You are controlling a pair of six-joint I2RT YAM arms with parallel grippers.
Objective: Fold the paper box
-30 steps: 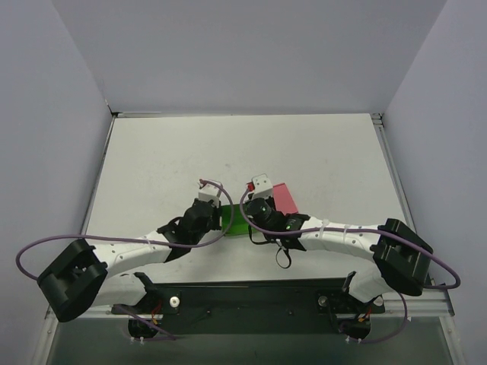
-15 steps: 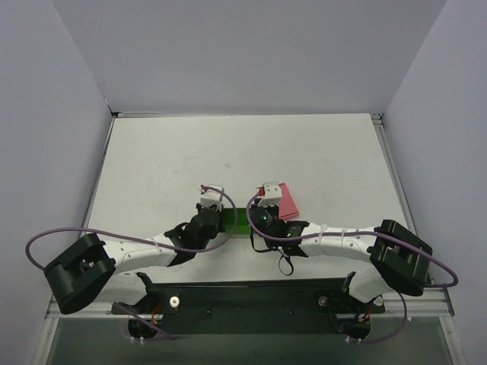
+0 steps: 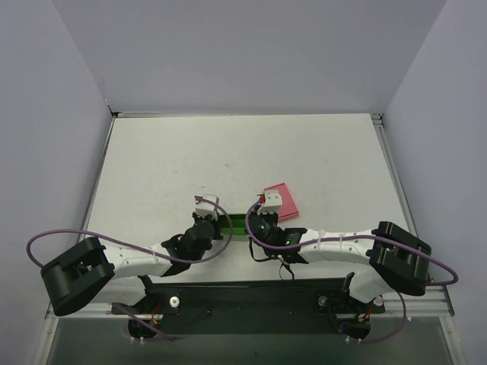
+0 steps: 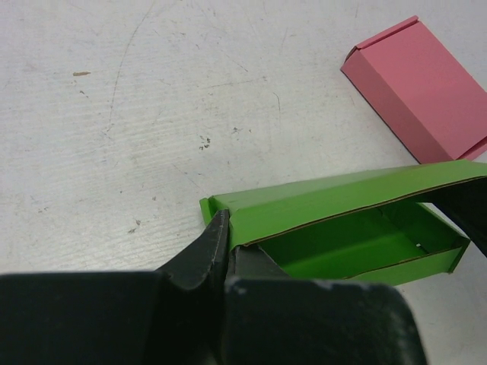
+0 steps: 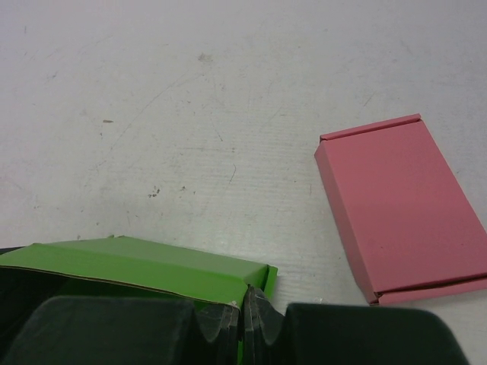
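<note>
Now left gripper (image 4: pixel 228 245) and right gripper (image 5: pixel 243 304) pinch opposite ends of the paper box (image 4: pixel 335 201). Likely steadying it for lid folding.

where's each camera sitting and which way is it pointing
Top external: above and behind the arm bases, looking down on the table; both arms show, the left gripper and right gripper at the ends of the green box.
Left wrist: on the left wrist, looking along its fingers across the green box toward the pink box.
Right wrist: on the right wrist, looking past its fingers over the table, pink box to the right.
Shared: all three show both boxes.
</note>
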